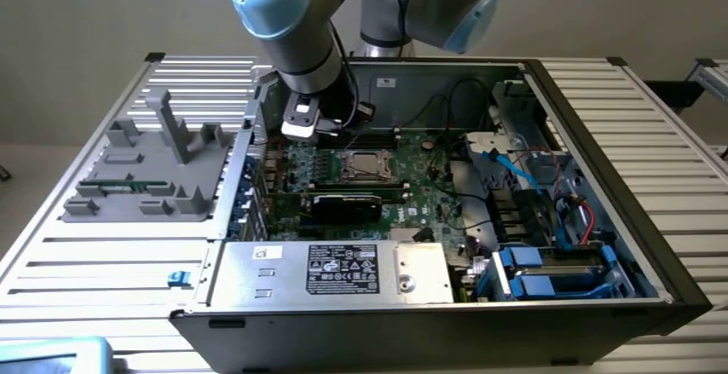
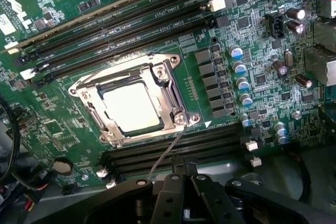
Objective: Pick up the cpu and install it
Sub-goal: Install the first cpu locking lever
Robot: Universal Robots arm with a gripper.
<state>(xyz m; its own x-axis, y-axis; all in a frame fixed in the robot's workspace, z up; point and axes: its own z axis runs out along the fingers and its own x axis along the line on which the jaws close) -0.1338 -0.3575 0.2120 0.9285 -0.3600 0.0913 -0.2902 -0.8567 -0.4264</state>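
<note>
arm (image 1: 298,37): reaching down from above (pale-blue joint caps) | tool (image 1: 298,132): pointing downward, jaws closed together

Slatted table (image 1: 102,263): computer case (image 1: 398,340), grey fixture (image 1: 148,169)

The cpu (image 2: 131,106) is a small flat square chip with a pale, shiny silver top that reflects the light strongly. It lies flat, top face up, inside the socket (image 2: 170,82) on the green board (image 2: 52,129). The metal frame of the socket goes around all four of its sides. Its edges stand lined up with the long black slots (image 2: 131,24) beside it. I do not hold it; it rests in the socket, apart from me.
</note>
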